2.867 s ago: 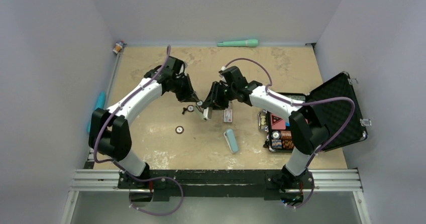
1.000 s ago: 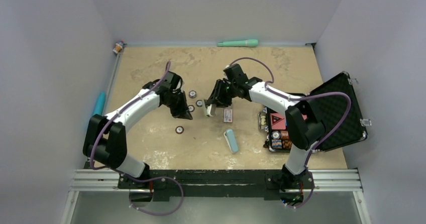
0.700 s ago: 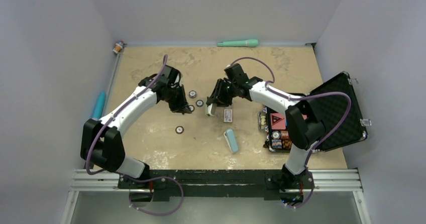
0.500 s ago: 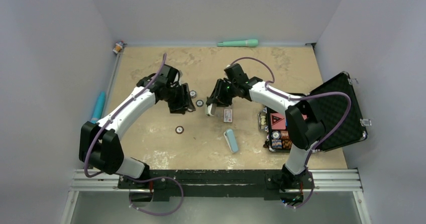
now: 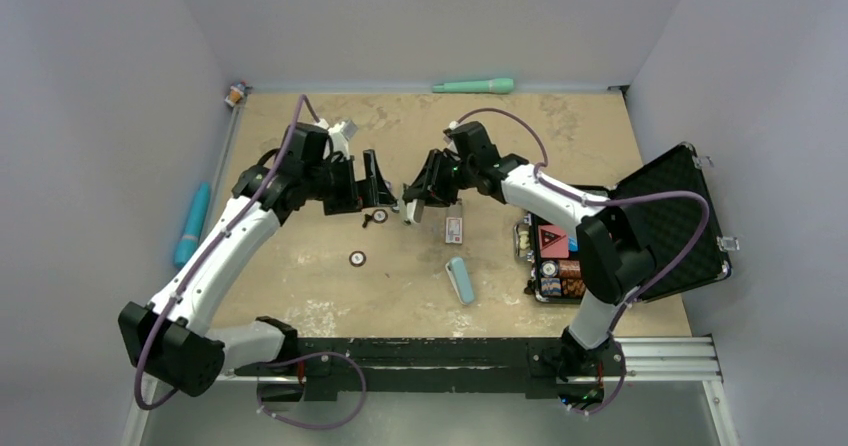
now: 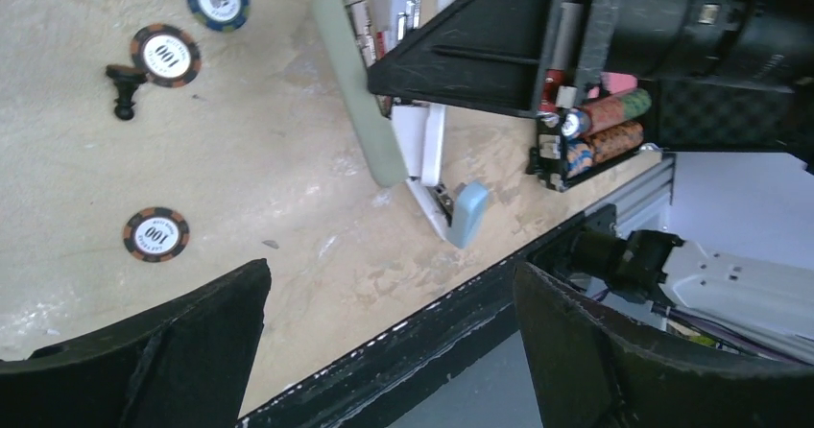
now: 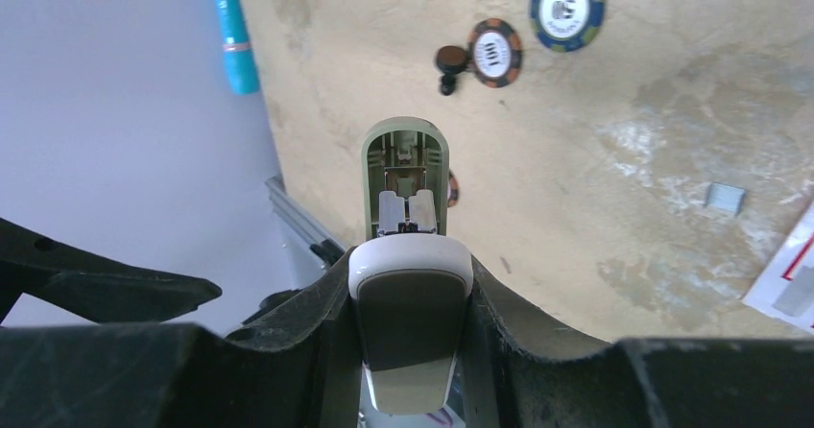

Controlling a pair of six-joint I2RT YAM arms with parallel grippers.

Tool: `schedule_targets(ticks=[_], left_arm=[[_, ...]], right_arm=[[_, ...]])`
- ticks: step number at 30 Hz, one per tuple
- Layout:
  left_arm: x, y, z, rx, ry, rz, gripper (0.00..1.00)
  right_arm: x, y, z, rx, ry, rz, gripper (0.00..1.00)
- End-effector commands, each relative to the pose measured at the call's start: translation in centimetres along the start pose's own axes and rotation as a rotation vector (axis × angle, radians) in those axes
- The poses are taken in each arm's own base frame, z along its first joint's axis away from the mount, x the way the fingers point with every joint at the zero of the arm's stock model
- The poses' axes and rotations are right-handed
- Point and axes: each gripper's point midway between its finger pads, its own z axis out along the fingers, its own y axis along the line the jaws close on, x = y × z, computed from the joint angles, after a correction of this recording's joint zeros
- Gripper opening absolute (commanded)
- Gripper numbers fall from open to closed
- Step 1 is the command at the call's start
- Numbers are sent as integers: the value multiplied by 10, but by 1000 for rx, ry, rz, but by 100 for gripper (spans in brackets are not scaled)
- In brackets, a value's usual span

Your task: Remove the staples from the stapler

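The stapler (image 7: 410,294), white and grey with a pale green lid (image 7: 404,150) swung open, sticks out from between the fingers of my right gripper (image 7: 411,274), which is shut on it. Its metal magazine (image 7: 410,209) shows; I cannot tell whether staples are inside. A small grey strip of staples (image 7: 726,198) lies on the table. In the top view the stapler (image 5: 410,209) hangs at mid-table under the right gripper (image 5: 420,192). My left gripper (image 5: 382,184) stands open just left of it, holding nothing. The left wrist view shows the stapler (image 6: 360,111) from the side, beyond the wide-apart left gripper (image 6: 392,274).
A light blue stapler (image 5: 460,280) and a small staple box (image 5: 455,229) lie right of centre. Poker chips (image 5: 380,215) (image 5: 357,258) and a black pawn (image 7: 447,63) lie nearby. An open black case (image 5: 672,228) with chips stands at the right. Markers (image 5: 473,86) (image 5: 193,224) lie at the edges.
The left gripper has gone from shut to wide open, and risen higher beside the stapler. The right gripper has shifted slightly away from me with the stapler.
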Motion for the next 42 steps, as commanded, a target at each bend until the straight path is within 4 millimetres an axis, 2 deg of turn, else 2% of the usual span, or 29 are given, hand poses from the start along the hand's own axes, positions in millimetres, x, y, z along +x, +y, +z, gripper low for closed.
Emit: schedule_targets(ticks=[1, 5, 10, 14, 20, 26, 32, 35, 39, 42], left_arm=[[-19, -37, -27, 165, -120, 76, 100], [-25, -51, -39, 249, -215, 86, 100], [-30, -83, -59, 406, -243, 171, 100], [-34, -111, -84, 531, -262, 238, 99], [-43, -133, -111, 597, -307, 251, 96], [-51, -165, -141, 759, -343, 231, 89], [-53, -179, -144, 874, -324, 229, 81], [-55, -183, -148, 875, -330, 245, 74], [-52, -177, -139, 839, -296, 230, 62], [-49, -175, -134, 832, -271, 223, 58]], right_arm=[[-9, 64, -38, -194, -47, -66, 0], [-10, 88, -56, -267, -60, -94, 0], [0, 130, -89, -456, -47, -154, 0], [3, 168, -127, -622, -81, -210, 0], [9, 220, -189, -863, -146, -303, 0], [20, 235, -219, -993, -159, -345, 0], [21, 240, -225, -1036, -164, -348, 0], [21, 241, -227, -1039, -169, -354, 0], [21, 241, -228, -1042, -174, -354, 0], [21, 240, -228, -1041, -177, -352, 0]])
